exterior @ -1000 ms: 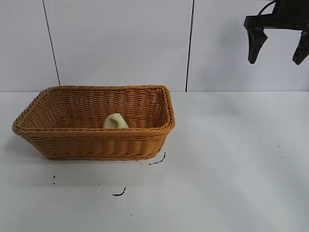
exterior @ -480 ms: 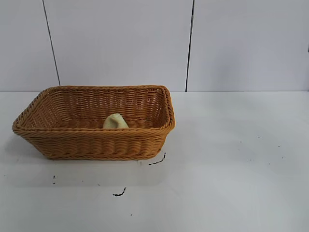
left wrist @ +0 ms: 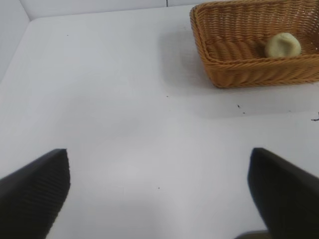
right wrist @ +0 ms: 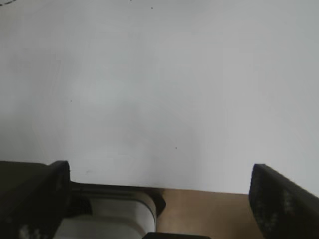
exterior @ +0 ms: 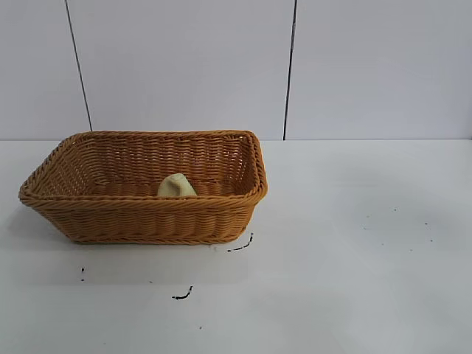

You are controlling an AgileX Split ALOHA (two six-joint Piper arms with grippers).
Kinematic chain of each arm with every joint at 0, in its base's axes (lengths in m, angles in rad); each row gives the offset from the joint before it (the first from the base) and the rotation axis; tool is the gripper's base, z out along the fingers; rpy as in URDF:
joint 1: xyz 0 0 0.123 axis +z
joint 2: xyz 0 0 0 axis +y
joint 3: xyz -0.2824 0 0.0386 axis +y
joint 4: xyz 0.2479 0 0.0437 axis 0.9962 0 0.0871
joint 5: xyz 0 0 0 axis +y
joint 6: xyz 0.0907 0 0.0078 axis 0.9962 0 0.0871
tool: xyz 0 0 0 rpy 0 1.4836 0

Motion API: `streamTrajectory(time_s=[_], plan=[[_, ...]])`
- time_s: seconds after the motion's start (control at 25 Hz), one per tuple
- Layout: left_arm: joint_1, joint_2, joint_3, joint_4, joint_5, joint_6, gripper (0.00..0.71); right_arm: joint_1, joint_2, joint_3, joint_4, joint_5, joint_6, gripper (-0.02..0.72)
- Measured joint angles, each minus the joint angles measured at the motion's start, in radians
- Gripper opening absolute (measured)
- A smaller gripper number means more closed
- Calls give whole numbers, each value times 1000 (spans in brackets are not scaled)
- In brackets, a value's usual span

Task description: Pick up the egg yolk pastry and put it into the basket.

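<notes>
Pastry in basket, well apart from open right tool.

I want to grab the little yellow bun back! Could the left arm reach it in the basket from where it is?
Probably yes. The left gripper is open and empty, the white table between it and the basket is bare, and the egg yolk pastry lies uncovered inside. It would only need to move over to the basket and lower into it.

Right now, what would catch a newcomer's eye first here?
The basket, orange-brown wicker, sits left of middle on the white table. Inside it, near the front wall, lies the small pale yellow egg yolk pastry. A few black marks dot the table before the basket.
</notes>
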Motion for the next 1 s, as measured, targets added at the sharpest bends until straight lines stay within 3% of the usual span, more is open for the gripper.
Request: streamTrajectory(time_s=[0.24, 0.64, 1.0], plan=[[0, 0, 0, 0, 0, 0, 697, 0, -319, 188, -11, -124, 0, 696], [0, 0, 0, 0, 0, 0, 697, 0, -594, 234, -12, -136, 0, 696], [0, 0, 0, 0, 0, 0, 697, 0, -609, 234, -10, -136, 0, 696]])
